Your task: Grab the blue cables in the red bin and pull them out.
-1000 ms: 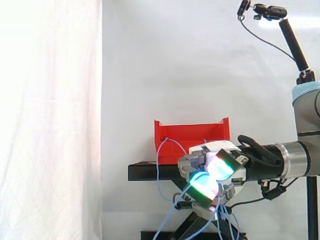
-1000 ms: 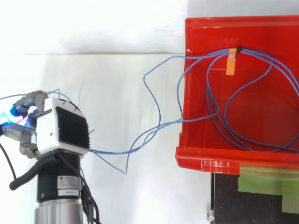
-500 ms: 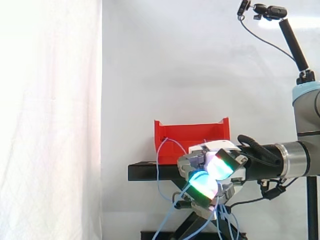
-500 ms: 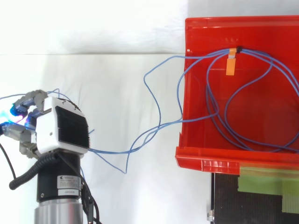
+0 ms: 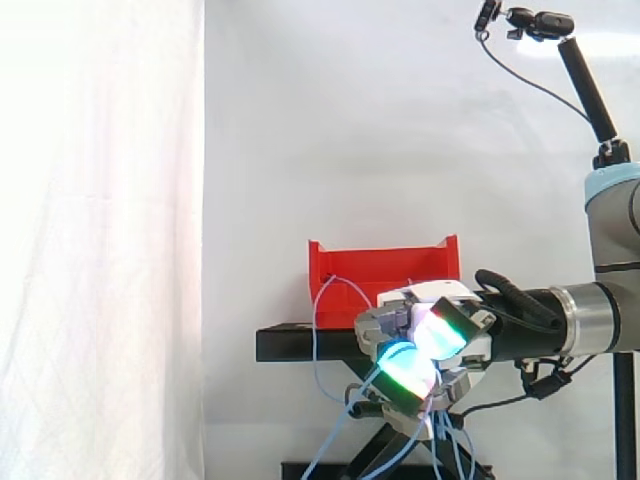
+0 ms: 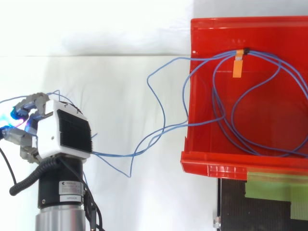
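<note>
Thin blue cables [image 6: 226, 115] loop inside the red bin [image 6: 293, 33] and spill over its left wall, trailing across to my hand [image 6: 60, 132] far left of the bin. In the side view the hand [image 5: 425, 335] sits in front of the black stand, below the bin [image 5: 385, 268], with its fingers curled round the cables [image 5: 335, 440], which hang down beneath it. An orange tag [image 6: 237, 66] binds the strands near the bin's back.
The bin rests on a black stand [image 5: 300, 343] with green tape [image 6: 274, 186] on its top. A white curtain [image 5: 100, 240] hangs behind and to the left. A camera on a black pole [image 5: 590, 85] stands at the upper right.
</note>
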Robot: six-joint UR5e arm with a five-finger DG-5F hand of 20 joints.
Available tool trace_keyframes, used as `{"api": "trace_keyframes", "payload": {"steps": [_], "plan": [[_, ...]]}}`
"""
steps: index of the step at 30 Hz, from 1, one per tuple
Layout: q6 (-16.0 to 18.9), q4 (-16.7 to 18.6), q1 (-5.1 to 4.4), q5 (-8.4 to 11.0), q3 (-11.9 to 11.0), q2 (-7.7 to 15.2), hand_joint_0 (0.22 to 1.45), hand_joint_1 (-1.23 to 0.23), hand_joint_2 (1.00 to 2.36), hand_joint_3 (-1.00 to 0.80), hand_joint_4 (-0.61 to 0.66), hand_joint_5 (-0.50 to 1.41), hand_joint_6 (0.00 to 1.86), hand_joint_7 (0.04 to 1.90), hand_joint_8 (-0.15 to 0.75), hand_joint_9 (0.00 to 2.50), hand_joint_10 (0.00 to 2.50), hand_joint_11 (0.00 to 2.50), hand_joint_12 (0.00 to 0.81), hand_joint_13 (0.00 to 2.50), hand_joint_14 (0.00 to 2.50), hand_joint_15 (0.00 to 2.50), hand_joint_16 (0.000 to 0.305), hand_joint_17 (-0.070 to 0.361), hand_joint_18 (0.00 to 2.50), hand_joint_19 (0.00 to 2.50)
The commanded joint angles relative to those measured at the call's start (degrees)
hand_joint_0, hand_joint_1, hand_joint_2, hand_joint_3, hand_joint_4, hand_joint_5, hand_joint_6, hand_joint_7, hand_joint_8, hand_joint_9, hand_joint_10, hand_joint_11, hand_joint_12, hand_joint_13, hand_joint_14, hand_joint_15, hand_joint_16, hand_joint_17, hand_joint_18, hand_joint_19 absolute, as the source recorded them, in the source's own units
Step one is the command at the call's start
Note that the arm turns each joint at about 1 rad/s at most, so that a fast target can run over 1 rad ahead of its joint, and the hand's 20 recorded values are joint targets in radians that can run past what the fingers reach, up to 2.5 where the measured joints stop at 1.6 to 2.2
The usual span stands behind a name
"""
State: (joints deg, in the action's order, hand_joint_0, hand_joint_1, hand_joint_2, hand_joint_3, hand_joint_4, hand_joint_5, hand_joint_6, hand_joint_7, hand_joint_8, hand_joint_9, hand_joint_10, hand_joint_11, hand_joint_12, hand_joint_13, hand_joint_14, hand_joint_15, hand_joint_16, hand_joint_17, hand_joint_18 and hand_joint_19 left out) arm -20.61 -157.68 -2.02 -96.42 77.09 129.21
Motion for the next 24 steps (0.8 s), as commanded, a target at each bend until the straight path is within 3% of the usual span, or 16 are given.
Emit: {"api": "trace_keyframes", "payload": {"steps": [1, 14, 24], "plan": [[0.0, 0.0, 0.00, 0.00, 0.0, 0.0, 0.98, -0.96, 1.01, -0.76, -0.06, 0.52, 1.51, 0.40, 0.195, 1.01, 0.41, 1.61, 0.273, 1.26, 0.87, 1.49, 0.043, 0.097, 0.97, 1.02], [0.0, 0.0, 0.00, 0.00, 0.0, 0.1, 0.98, -0.96, 1.01, -0.74, -0.05, 0.54, 1.50, 0.41, 0.203, 1.01, 0.36, 1.62, 0.276, 1.25, 0.88, 1.48, 0.043, 0.096, 0.97, 1.03], [0.0, 0.0, 0.00, 0.00, 0.0, 0.1, 0.98, -0.96, 1.01, -0.74, -0.05, 0.53, 1.50, 0.42, 0.191, 1.02, 0.34, 1.64, 0.281, 1.22, 1.06, 1.44, 0.043, 0.098, 0.98, 1.04]]}}
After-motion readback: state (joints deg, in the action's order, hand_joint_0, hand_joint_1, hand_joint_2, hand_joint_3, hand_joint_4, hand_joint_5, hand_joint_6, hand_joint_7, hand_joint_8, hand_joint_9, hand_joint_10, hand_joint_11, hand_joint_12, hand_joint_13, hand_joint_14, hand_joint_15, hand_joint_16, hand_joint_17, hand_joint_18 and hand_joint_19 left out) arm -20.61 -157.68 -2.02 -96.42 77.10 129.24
